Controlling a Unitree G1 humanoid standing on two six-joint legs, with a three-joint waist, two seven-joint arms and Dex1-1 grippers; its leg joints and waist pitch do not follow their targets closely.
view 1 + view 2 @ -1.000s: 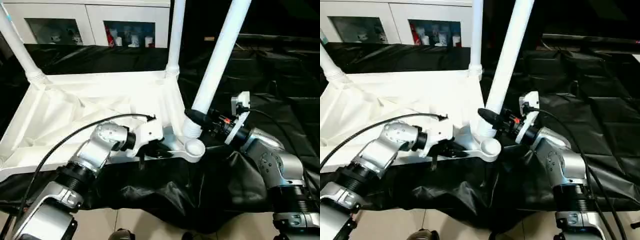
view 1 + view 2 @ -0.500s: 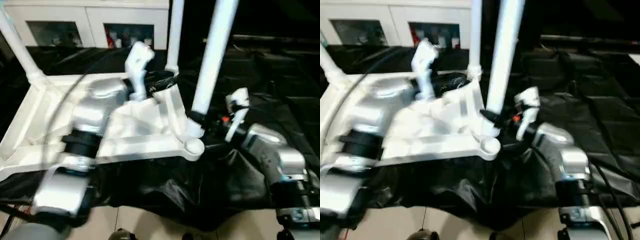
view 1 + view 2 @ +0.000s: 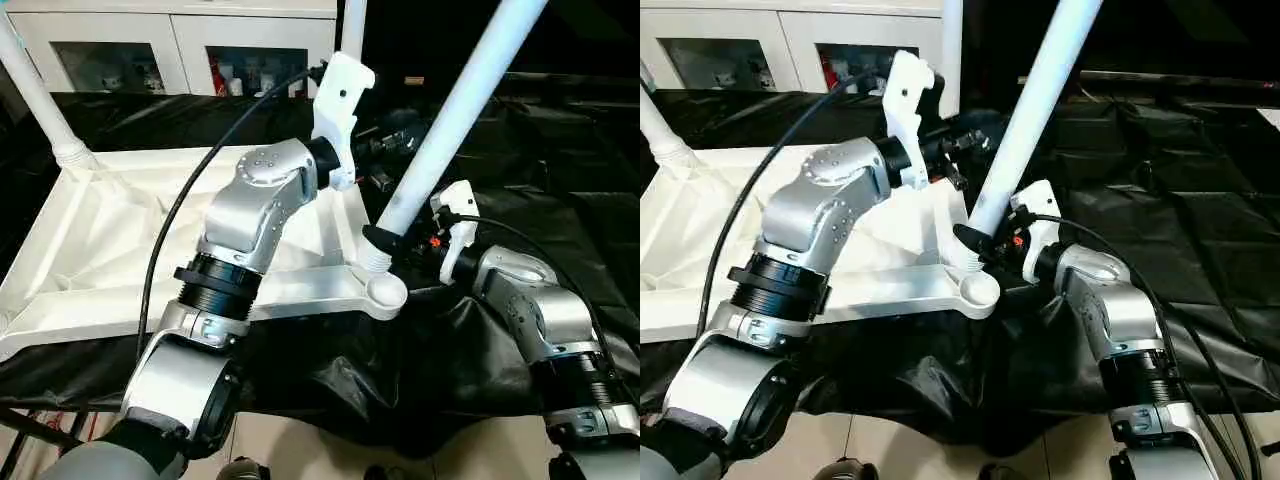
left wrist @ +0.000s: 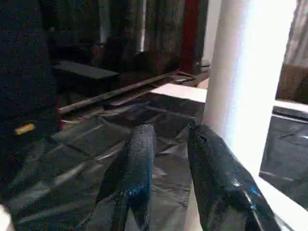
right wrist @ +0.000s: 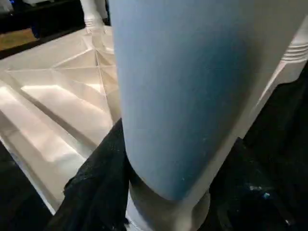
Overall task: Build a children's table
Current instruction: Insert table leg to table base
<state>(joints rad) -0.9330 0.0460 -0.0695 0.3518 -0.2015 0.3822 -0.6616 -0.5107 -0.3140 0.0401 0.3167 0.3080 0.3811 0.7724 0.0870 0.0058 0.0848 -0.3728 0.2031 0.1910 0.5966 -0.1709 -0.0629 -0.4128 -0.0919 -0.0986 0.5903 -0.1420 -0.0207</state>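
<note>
Leaning leg (image 3: 455, 125) looks light, stiff, slick, clamped at its base by right end effector (image 3: 385, 240) beside near corner socket (image 3: 386, 292) of upturned top (image 3: 120, 240); left end effector (image 4: 168, 159) part-open, empty; best gripped low.

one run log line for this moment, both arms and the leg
right gripper: shut on tilted leg near its base | left gripper: open beside leg, higher up | leg foot at near corner socket | tabletop upside down

Head views evenly lit and sharp; wrist views dim, soft, with glare on the leg (image 4: 245, 82).
</note>
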